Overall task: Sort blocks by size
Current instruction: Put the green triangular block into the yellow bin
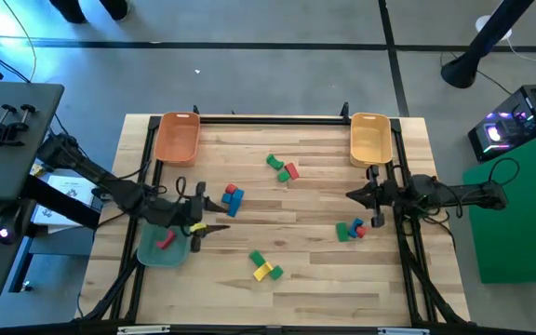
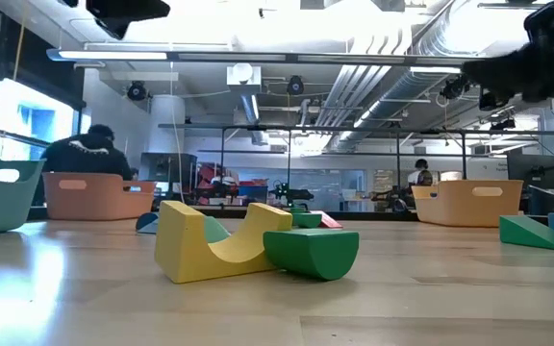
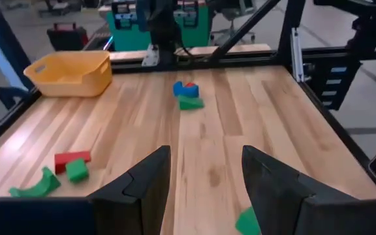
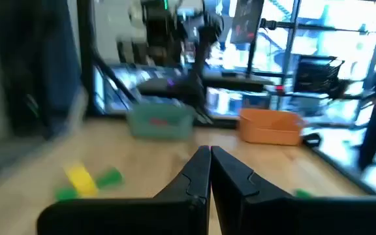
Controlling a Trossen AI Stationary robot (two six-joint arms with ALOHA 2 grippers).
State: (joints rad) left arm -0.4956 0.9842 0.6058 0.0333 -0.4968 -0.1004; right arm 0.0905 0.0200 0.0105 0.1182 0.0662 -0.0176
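Small blocks lie in groups on the wooden table: blue and red (image 1: 232,197), green and red (image 1: 282,167), green, blue and red (image 1: 350,230), and a yellow arch with green pieces (image 1: 263,267), which fills the low view (image 2: 210,252). One red block (image 1: 165,241) lies in the green tray (image 1: 147,253). My left gripper (image 1: 214,226) is at that tray's right edge, open and empty (image 3: 204,176). My right gripper (image 1: 354,195) is shut and empty (image 4: 210,171), beyond the green-blue-red group and near the table's right edge.
An orange tray (image 1: 177,137) stands at the far left corner and a yellow tray (image 1: 370,138) at the far right corner. A black frame rail (image 1: 268,119) runs around the table. Bare wood lies in the middle and along the near edge.
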